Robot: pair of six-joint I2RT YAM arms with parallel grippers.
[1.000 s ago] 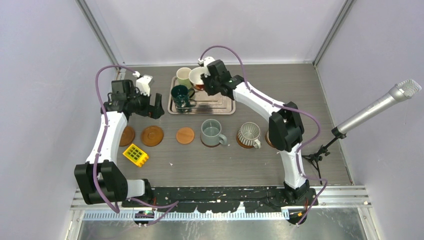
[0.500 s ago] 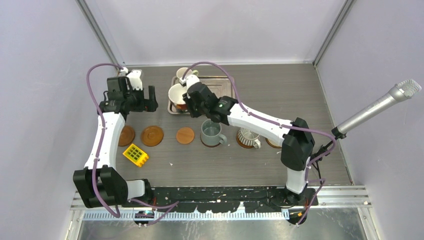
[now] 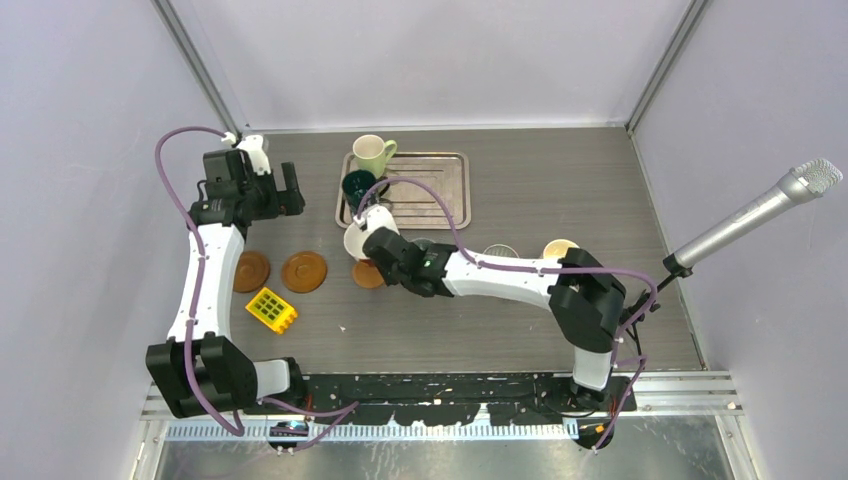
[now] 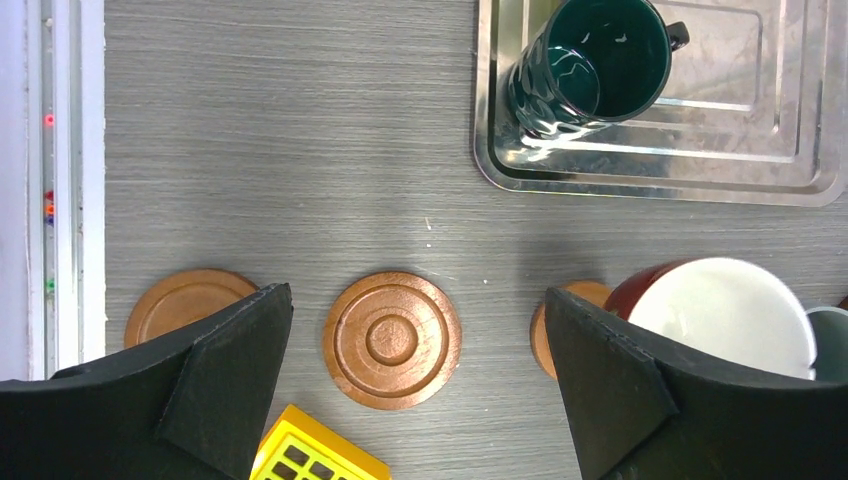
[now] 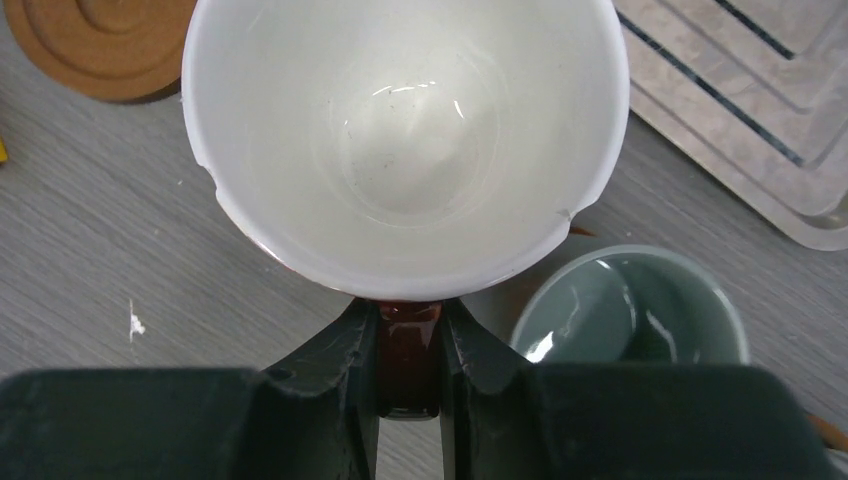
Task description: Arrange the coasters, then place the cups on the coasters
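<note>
My right gripper (image 5: 408,320) is nearly closed, both fingers (image 5: 335,375) pinching the red handle of the red-and-white cup (image 5: 405,140). The cup is mouth up with its axis close to vertical, and the handle points straight back at my wrist, which in the top view is toward the right and the near edge. Its glossy white inside shows right down to the bottom. It sits over the far edge of the third coaster (image 3: 364,278) in the row; I cannot tell whether its base touches the wood. Just beside it on the right is the grey-blue cup (image 5: 630,310), also mouth up.

My left gripper (image 4: 415,295) hangs wide open with nothing between its fingers (image 4: 230,370), beyond the ringed coaster (image 4: 392,340). The left coaster (image 4: 190,305) lies just beside that one, and the yellow grid block (image 4: 320,460) lies nearer my base.

The metal tray (image 4: 700,150) holds the dark green cup (image 4: 590,60) at its left end, upright, with its handle toward the right and far side. The pale green cup (image 3: 372,152) stands at the tray's far left corner, handle to the right. Behind my right arm the rims of the ribbed cup (image 3: 500,250) and the cream cup (image 3: 558,248) peek out
</note>
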